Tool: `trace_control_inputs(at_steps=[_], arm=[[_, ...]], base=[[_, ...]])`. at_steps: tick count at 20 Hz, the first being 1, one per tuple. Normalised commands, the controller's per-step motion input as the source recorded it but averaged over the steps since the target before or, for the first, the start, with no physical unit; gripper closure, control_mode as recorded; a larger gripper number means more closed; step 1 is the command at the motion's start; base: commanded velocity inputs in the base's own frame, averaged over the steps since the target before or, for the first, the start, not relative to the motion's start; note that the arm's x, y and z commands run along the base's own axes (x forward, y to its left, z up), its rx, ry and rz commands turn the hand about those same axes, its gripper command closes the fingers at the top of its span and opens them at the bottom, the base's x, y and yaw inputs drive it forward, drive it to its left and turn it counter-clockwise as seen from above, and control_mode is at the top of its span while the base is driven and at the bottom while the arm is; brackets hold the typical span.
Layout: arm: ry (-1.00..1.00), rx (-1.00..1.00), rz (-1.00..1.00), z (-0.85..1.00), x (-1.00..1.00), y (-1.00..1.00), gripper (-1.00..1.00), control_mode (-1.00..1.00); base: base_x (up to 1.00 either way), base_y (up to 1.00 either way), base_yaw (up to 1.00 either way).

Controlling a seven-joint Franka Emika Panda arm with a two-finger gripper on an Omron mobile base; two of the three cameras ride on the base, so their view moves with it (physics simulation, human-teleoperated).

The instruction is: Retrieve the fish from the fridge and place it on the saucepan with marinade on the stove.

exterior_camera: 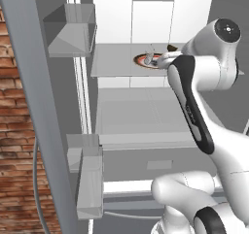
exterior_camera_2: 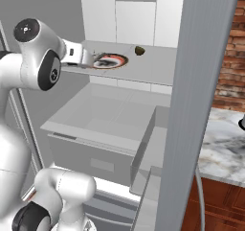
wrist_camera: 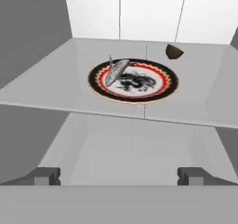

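The fridge (exterior_camera: 146, 116) stands open, white inside, with the arm reaching in at the level of its upper glass shelf (wrist_camera: 56, 86). On that shelf sits a round patterned dish (wrist_camera: 134, 80) with a black rim, and a small dark lump (wrist_camera: 174, 51) lies just beyond it to the right, near the back wall. The fish (wrist_camera: 115, 71), slim and silvery, rests on the left part of the dish. The gripper (wrist_camera: 118, 176) hangs short of the shelf's near edge with its jaws spread wide and nothing between them. This looks like the approach to the pick: next, I'd judge, it must go forward and a little left, drop over the fish and close.
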Motion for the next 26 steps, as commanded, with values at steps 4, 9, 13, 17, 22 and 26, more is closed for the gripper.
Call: trace_control_inputs(at_steps=[4, 9, 13, 17, 22, 26], arm=[[0.0, 0.02, -0.02, -0.07, 0.16, 0.0, -1.0, -1.0], [0.0, 0.02, 0.0, 0.0, 0.25, 0.01, -1.0, -1.0], [0.0, 0.02, 0.0, 0.0, 0.23, 0.0, -1.0, -1.0], [0.0, 0.01, 0.0, 0.0, 0.23, 0.0, -1.0, -1.0], [0.0, 0.0, 0.0, 0.0, 0.27, 0.0, -1.0, -1.0], [0.0, 0.0, -0.01, 0.0, 0.35, 0.0, -1.0, -1.0]], base=[[0.0, 0.0, 0.0], [0.0, 0.0, 0.0], [0.0, 0.0, 0.0], [0.0, 0.0, 0.0], [0.0, 0.0, 0.0], [0.0, 0.0, 0.0]])
